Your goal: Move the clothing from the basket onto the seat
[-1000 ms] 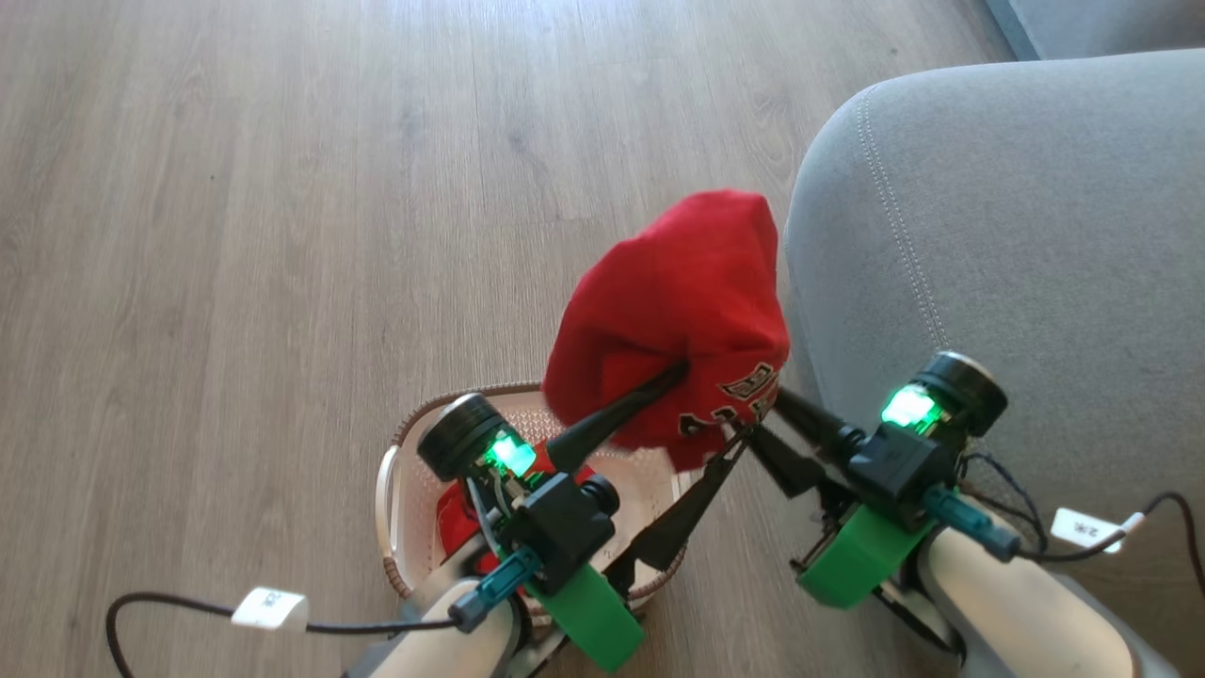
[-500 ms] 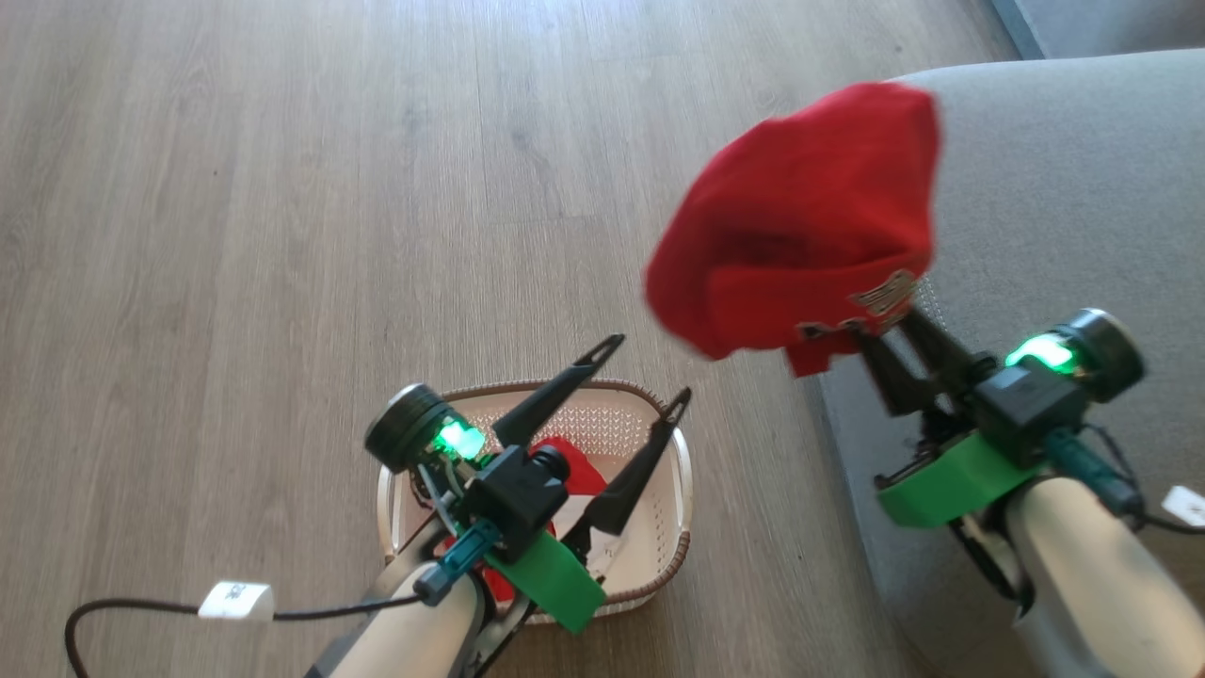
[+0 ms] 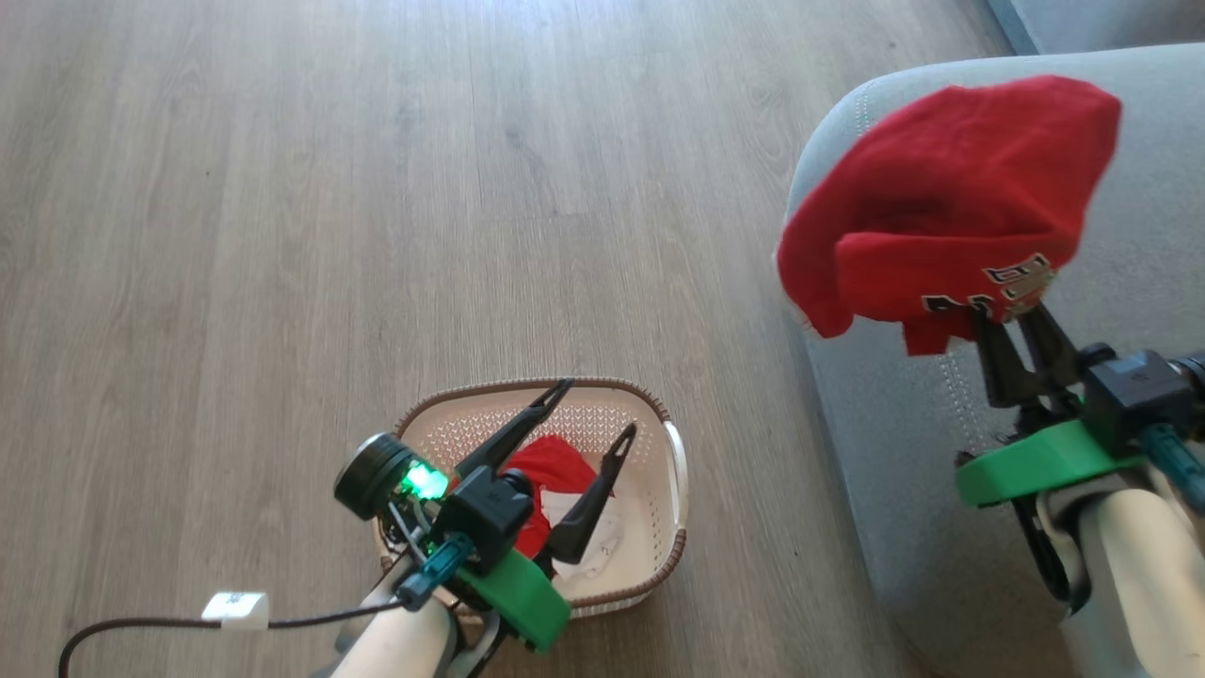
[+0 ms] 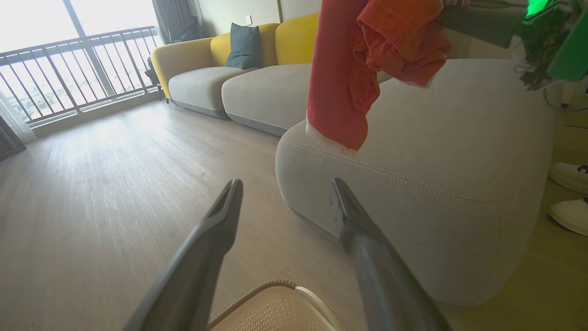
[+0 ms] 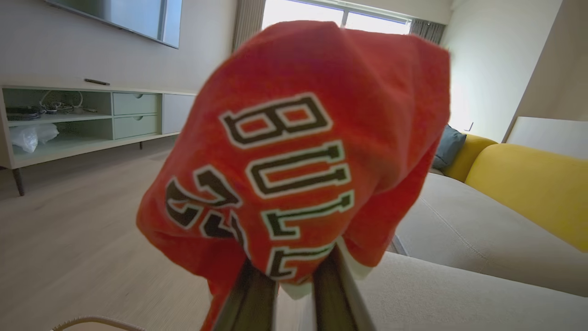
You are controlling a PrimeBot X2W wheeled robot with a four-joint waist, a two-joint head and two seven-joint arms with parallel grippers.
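Note:
My right gripper (image 3: 1005, 320) is shut on a red jersey, one piece of the clothing (image 3: 941, 198), and holds it bunched in the air over the left end of the grey seat (image 3: 904, 452). In the right wrist view the black-and-white "BULLS 23" print (image 5: 298, 151) hangs over my closed fingers (image 5: 250, 294). My left gripper (image 3: 597, 407) stands open and empty above the cream basket (image 3: 602, 383). A second red garment (image 3: 551, 466) lies inside the basket. The left wrist view has the jersey (image 4: 340, 92) dangling above the seat's stitched edge (image 4: 436, 151).
Wood floor surrounds the basket on the left and far side. A grey-and-yellow sofa (image 4: 239, 78) stands beyond the seat. A low TV cabinet (image 5: 92, 119) lines the wall. White shoes (image 4: 569, 193) sit on the floor beside the seat. A tagged cable (image 3: 235, 607) trails from my left arm.
My right gripper has carried the jersey from above the basket to the right, over the seat. My left gripper has come away from the jersey and drawn back over the basket, still open.

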